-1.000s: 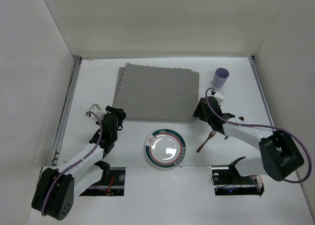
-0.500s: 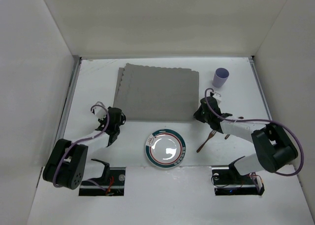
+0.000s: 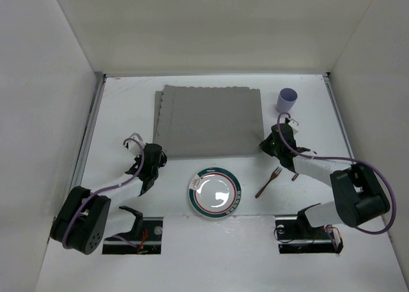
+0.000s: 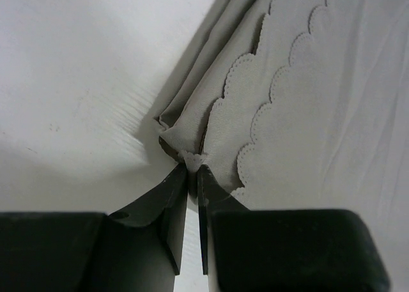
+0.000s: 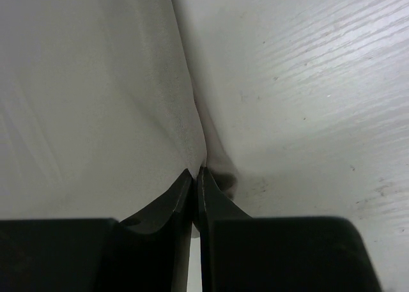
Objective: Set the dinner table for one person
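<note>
Top view: the tabletop (image 3: 115,113) lies under everything; the left hand (image 3: 153,159) and right hand (image 3: 273,144) have been lowered onto the near corners of the grey mat (image 3: 208,121).
Left wrist: the hand, apart a second ago, is now clamped on the scalloped corner.
Right wrist: the hand is likewise pinched on the mat's corner.
Meaning: the mat can probably now be dragged or straightened.

Overhead: dinner table (image 3: 128,107); wrists: mat (image 4: 307,81) close-up.

Open dinner table (image 3: 121,107) left of mat (image 3: 208,119), plate (image 3: 215,192) at near edge, fork (image 3: 268,182) and cup (image 3: 287,99) flanking right pincer (image 3: 267,146).
</note>
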Motion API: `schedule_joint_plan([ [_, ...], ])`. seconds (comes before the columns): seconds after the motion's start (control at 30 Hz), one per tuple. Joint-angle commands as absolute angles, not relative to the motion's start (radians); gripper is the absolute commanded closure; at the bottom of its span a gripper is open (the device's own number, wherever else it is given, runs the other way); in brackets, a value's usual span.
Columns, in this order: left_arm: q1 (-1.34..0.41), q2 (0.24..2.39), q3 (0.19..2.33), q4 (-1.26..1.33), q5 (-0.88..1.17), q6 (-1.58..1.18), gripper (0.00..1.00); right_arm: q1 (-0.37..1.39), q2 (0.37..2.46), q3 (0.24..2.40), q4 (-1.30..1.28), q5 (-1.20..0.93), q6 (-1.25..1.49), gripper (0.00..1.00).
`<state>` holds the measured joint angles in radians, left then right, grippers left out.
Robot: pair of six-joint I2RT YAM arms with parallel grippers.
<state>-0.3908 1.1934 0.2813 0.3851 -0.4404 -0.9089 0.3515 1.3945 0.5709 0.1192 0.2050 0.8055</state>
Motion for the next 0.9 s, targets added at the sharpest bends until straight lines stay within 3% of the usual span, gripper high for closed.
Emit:
schedule_joint_plan([
  [0.0,-0.407,1.132,0.256,0.331,-0.448,-0.928,0.91,0.328,1.350,0.551,0.161,0.238,0.808,0.87],
  [0.33,-0.400,1.046,0.245,0.273,-0.399,-0.940,0.89,0.303,1.313,0.525,0.153,0.233,0.808,0.83],
  [0.43,-0.410,1.020,0.236,0.265,-0.396,-0.942,0.86,0.303,1.313,0.526,0.153,0.239,0.807,0.75],
  [0.63,-0.389,0.911,0.238,0.195,-0.376,-0.936,0.63,0.303,1.260,0.535,0.138,0.259,0.779,0.51],
  [0.77,-0.370,0.810,0.264,0.134,-0.379,-0.931,0.60,0.344,1.181,0.548,0.086,0.275,0.741,0.45],
  [0.87,-0.378,0.778,0.282,0.141,-0.393,-0.907,0.59,0.474,1.120,0.542,0.081,0.276,0.651,0.42],
])
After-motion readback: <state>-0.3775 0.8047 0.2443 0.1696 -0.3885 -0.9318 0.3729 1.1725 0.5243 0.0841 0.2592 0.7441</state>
